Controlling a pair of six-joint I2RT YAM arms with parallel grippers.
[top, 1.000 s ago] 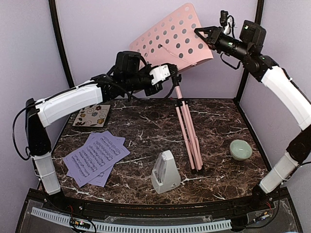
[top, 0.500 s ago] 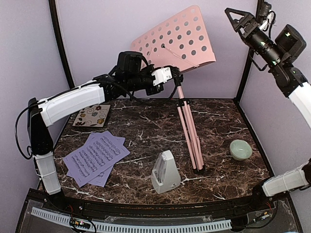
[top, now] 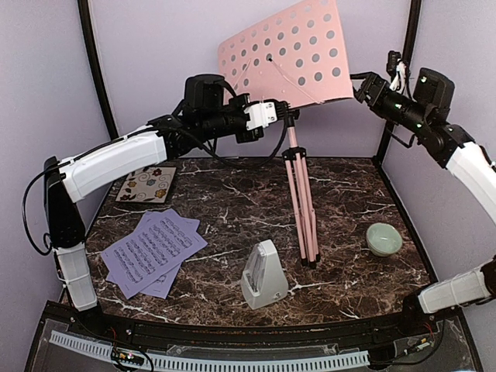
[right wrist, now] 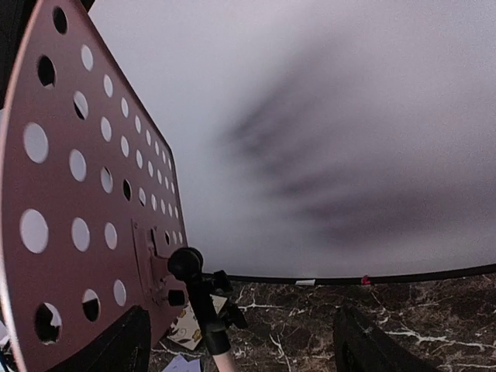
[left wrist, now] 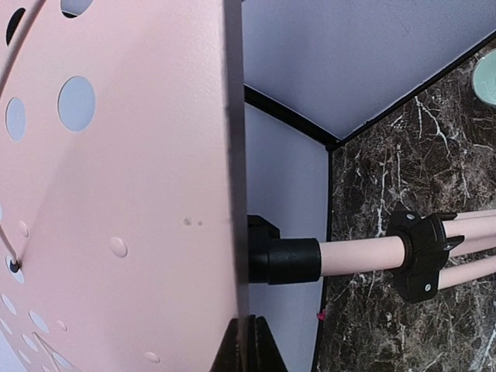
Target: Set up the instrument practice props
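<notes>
**Overhead view, with both wrist views.** The pink music stand (top: 292,139) rises at mid-table. Its foot hangs above the dark, white-veined table (top: 225,201), and its tripod legs (top: 306,225) are folded together against the pole (top: 296,182) — so, as judged here, it cannot stand alone and depends on the arm.

The left gripper (top: 279,113) is pinched fully closed on an edge of the desk (top: 325,89), close to the black joint at the pole's top. The left wrist view shows the thin pink sheet edge-on, running down between the dark fingertips. This grip appears to serve as the steadying hold. The right gripper (top: 359,87) hovers just beside the desk's right edge, jaws spread wide with nothing between them. It is probably placed there to tilt or square the desk.

**Materials.** The desk is a flat, rigid painted sheet pierced by regular round holes, with a thin wire across its face. The pole and legs are slim pink tubes joined by a black collar (left wrist: 422,252).

The pale lavender sheet-music pages (top: 151,249) lie fanned flat at front left, well apart from the stand. The small grey-white metronome (top: 263,275), a smooth pyramid, stands near the foot of the legs. A glossy pale green bowl (top: 384,238) and a square floral coaster (top: 147,184) lie aside — not part of the set.
</notes>
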